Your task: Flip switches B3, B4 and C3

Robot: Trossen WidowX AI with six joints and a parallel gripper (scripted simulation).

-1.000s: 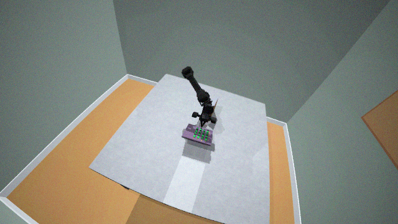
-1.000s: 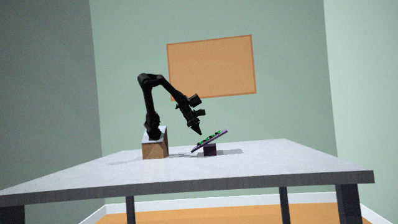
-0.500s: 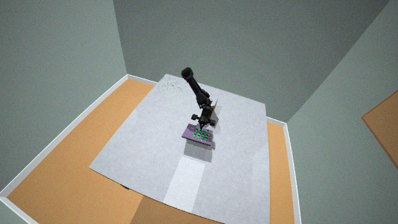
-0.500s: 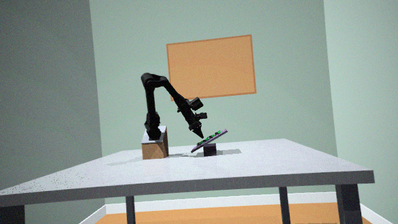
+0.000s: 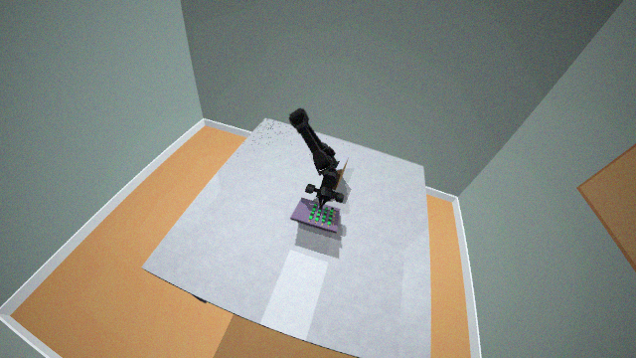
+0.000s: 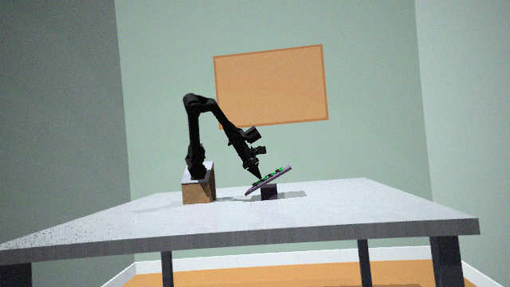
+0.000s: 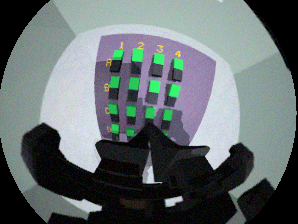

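Note:
The purple switch panel [image 5: 299, 213] [image 6: 288, 168] [image 7: 199, 77] is tilted, its far edge higher. Its switches show a green far part and a dark near part. Switch B3 [image 7: 154, 88] and switch B4 [image 7: 174, 92] are uncovered in the wrist view; I cannot tell surely which ends are raised. Switch C3 [image 7: 150, 112] shows its green part, while my fingertips hide its near end. My gripper [image 5: 321, 207] [image 6: 260, 178] [image 7: 149, 125] is shut and empty, its tips at or just above the panel at C3's near end. Whether they touch is unclear. D3 is hidden behind the fingers.
Switch C2 [image 7: 131, 113] and switch C4 [image 7: 167, 116] flank the fingertips. Switch D4 [image 7: 165, 133] is partly covered by the gripper. A dark block [image 6: 268, 192] supports the panel on the table [image 5: 219, 224] [image 6: 339, 211]. The arm's wooden base box [image 6: 198, 193] stands behind.

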